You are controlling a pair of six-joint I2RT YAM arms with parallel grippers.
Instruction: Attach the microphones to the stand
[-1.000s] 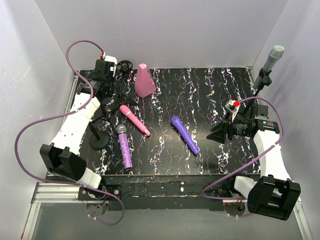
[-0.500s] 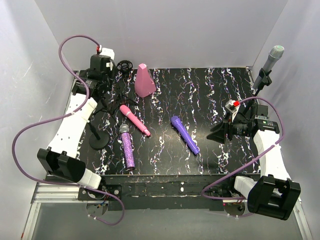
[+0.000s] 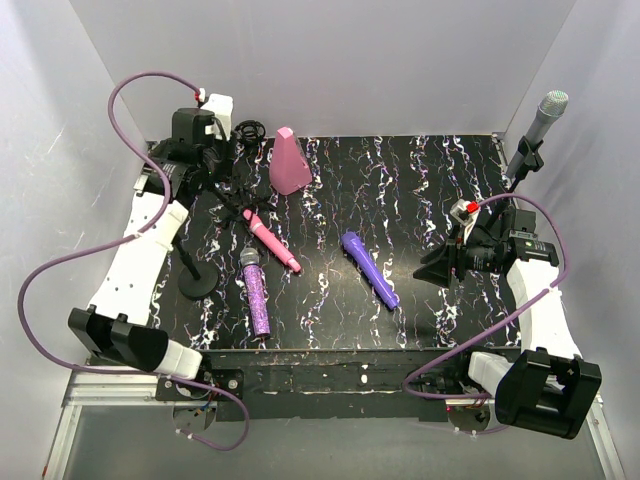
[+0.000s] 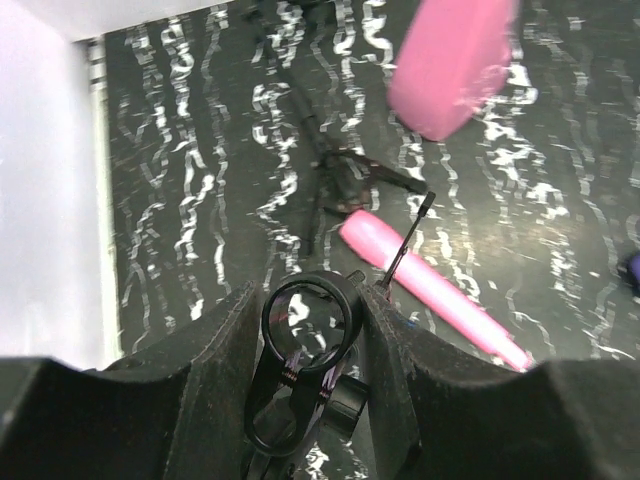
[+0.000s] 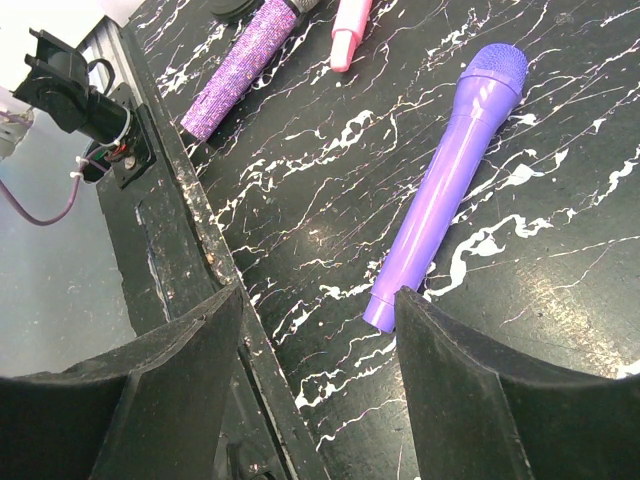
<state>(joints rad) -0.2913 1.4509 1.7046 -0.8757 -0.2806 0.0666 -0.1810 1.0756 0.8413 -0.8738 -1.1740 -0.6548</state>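
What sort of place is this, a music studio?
Probably a robot test bench, not a stage: plain white walls box in a marbled black table, two robot arms are bolted at its near edge, and coloured microphones lie there as props; the left claw grips a clip.

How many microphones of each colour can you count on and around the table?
Silver-grey mic: 1
Pink mic: 1
Violet mic: 1
Glittery purple mic: 1
Total: 4

Desk (image 3: 420,180) black, white-pink marbling; pink microphone (image 3: 272,241); violet microphone (image 3: 370,270); glittery purple microphone (image 3: 255,298), silver head; silver-grey microphone (image 3: 540,122); cone block (image 3: 289,163) pink.
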